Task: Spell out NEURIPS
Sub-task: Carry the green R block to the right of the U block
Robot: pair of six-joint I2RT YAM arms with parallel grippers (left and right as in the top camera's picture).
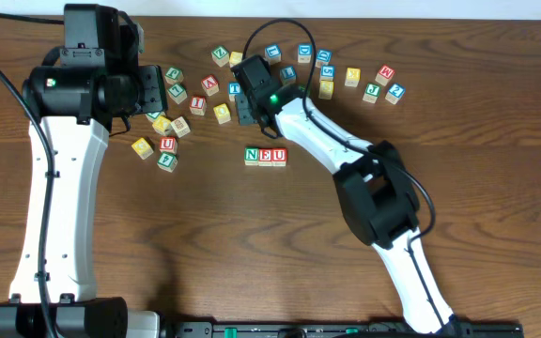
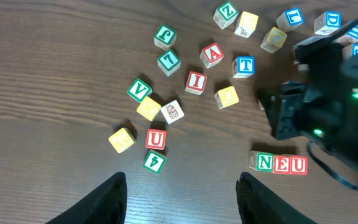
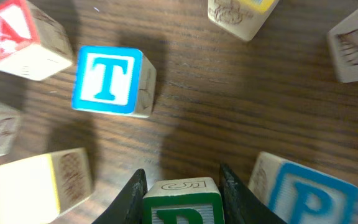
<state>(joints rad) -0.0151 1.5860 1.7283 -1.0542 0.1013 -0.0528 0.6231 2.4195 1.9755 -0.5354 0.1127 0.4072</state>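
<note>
A row of three cubes reading N, E, U (image 1: 265, 156) lies on the table just below my right gripper (image 1: 243, 110); the left wrist view shows the same N-E-U row (image 2: 281, 163). My right gripper (image 3: 182, 186) is shut on a green-bordered cube (image 3: 182, 204) whose green letter is cut off by the frame edge. A blue P cube (image 3: 306, 196) sits close to its right finger. A red I cube (image 2: 196, 81) lies among the loose cubes. My left gripper (image 2: 182, 199) hovers open above bare wood, holding nothing.
A blue T cube (image 3: 107, 81), a red A cube (image 3: 11, 37) and a yellow cube (image 3: 36, 183) surround the right gripper. More loose cubes (image 1: 167, 141) lie under the left arm and at the back right (image 1: 374, 84). A second red U (image 2: 155, 139) lies left.
</note>
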